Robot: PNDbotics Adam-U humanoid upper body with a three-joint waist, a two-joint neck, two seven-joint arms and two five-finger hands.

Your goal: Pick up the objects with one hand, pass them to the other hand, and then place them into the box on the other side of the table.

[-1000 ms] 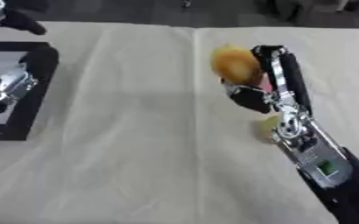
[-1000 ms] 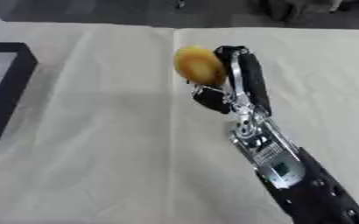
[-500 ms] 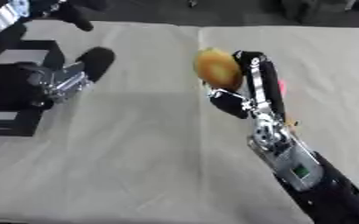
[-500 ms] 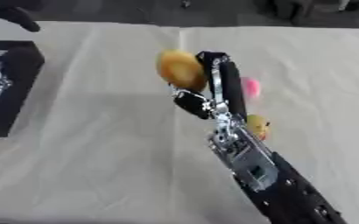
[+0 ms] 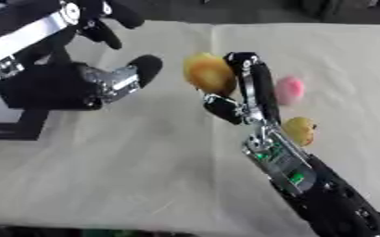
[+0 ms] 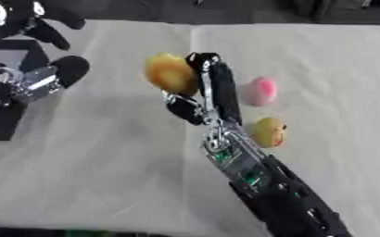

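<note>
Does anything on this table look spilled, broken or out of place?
Nothing stands out. The right hand holds a yellow-brown round object up above the cloth, the left hand is open near it, and a pink object and a yellow object lie apart on the cloth.

Cloth-covered table [image 5: 128,176]: pink object [image 5: 290,90], yellow object [image 5: 300,130], box [image 5: 15,131].

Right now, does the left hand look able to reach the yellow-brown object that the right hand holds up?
Probably yes. The left hand is open beside the yellow-brown object, nothing lies between them, and the right hand holds it with its fingers.
</note>
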